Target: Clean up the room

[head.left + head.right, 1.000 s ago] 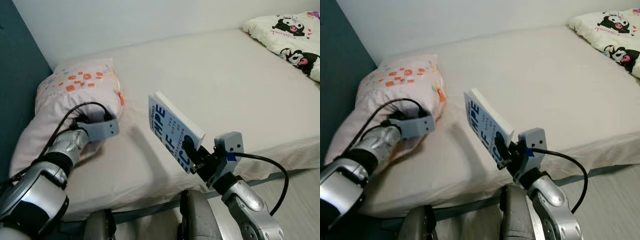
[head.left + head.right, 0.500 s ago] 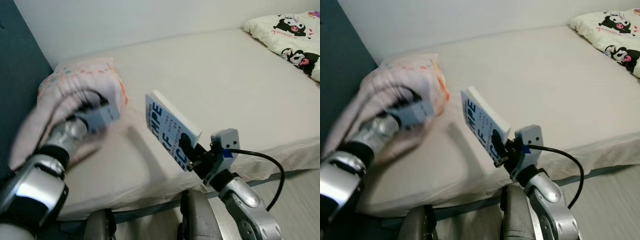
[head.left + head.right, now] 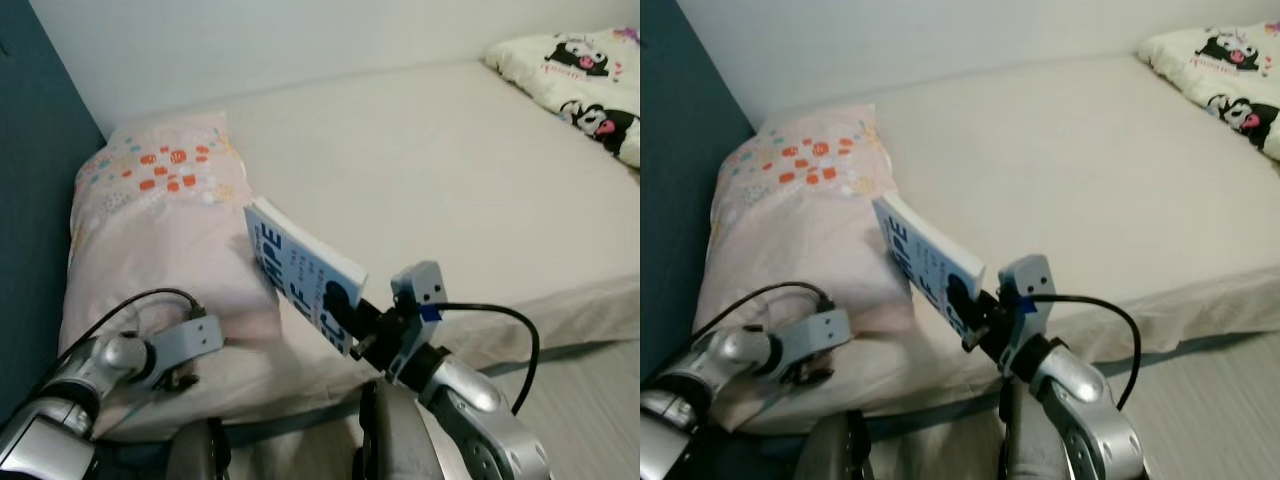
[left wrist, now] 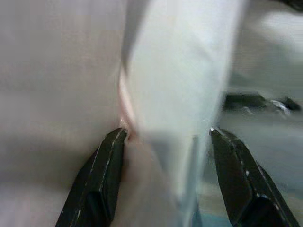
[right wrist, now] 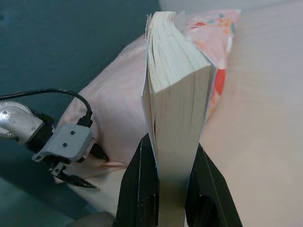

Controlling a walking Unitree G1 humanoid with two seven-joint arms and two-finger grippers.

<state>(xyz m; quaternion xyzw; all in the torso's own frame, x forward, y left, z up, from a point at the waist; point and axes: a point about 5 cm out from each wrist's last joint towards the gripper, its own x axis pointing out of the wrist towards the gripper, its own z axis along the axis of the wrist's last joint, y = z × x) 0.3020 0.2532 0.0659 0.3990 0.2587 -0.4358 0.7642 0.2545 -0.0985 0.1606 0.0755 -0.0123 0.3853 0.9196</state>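
Observation:
A pale paperback book point(image 3: 300, 285) with blue lettering stands tilted above the bed's near edge, with my right gripper point(image 3: 350, 325) shut on its lower end. The right wrist view shows both fingers point(image 5: 142, 165) pressed on the book's point(image 5: 173, 94) covers. A pink pillow point(image 3: 150, 220) with orange spots lies flat on the left end of the mattress point(image 3: 450, 180). My left gripper point(image 3: 180, 378) hangs low at the pillow's near edge. In the left wrist view it point(image 4: 165, 137) is open, with blurred pale fabric between the fingers.
A dark teal wall point(image 3: 30, 180) runs along the left of the bed. A cartoon-print pillow point(image 3: 580, 90) lies at the far right of the mattress. Grey floor point(image 3: 590, 400) shows at the lower right, beside the bed's edge.
My left gripper has let go of the pink pillow and dropped back to its near edge; the pillow now lies flat. My right gripper has carried the book left, toward the pillow.

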